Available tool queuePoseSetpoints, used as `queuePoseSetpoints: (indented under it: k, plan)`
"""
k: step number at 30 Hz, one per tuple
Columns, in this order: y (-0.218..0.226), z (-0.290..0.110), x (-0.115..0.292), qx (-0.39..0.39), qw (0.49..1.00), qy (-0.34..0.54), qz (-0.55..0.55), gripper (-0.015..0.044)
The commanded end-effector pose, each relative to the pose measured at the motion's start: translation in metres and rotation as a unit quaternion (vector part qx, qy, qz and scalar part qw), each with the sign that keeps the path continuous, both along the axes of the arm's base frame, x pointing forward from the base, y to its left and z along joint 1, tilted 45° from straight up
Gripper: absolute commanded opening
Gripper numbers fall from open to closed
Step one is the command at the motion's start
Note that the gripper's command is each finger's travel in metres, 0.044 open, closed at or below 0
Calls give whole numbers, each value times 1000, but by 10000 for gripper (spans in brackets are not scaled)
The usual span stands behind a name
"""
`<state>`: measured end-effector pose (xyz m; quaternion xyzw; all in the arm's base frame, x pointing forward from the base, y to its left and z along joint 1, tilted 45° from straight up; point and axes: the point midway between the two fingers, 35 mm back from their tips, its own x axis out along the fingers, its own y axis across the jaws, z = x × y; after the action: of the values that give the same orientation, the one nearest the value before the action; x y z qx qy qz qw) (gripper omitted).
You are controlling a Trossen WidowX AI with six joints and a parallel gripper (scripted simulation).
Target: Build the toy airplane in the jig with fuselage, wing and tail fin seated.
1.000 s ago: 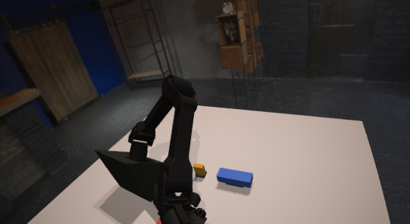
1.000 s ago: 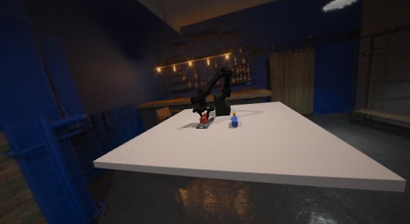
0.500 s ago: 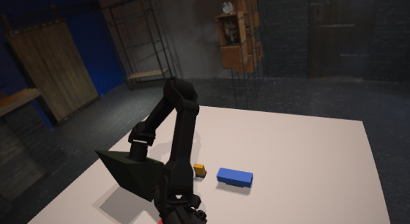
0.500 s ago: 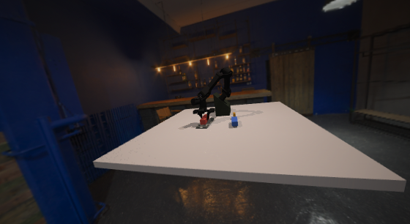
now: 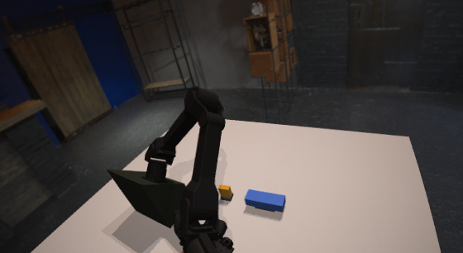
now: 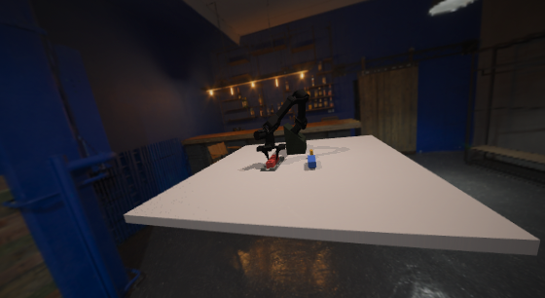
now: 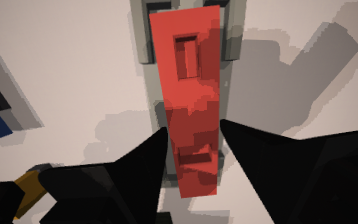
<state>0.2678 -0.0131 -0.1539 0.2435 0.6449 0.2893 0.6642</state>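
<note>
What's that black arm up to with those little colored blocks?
It is building a toy airplane. The gripper has set the red fuselage into the grey cradle, and its fingers now stand open on either side with small gaps, holding nothing. Both sockets on top of the fuselage are empty. The blue wing and the small orange tail fin lie on the white table, not yet fitted.

fuselage [image 7: 192,105] in cradle [image 7: 152,107], between claw [image 7: 192,137] fingers, wing [image 5: 264,200] beside tail fin [image 5: 225,192]
</note>
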Motion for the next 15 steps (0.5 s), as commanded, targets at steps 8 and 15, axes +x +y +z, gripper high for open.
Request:
queuePoseSetpoints:
  k: [8, 15]
  plan:
    - [0, 0, 0, -1, 1000, 0, 1, 440]
    - [-58, 55, 3, -2, 1000, 2, -2, 440]
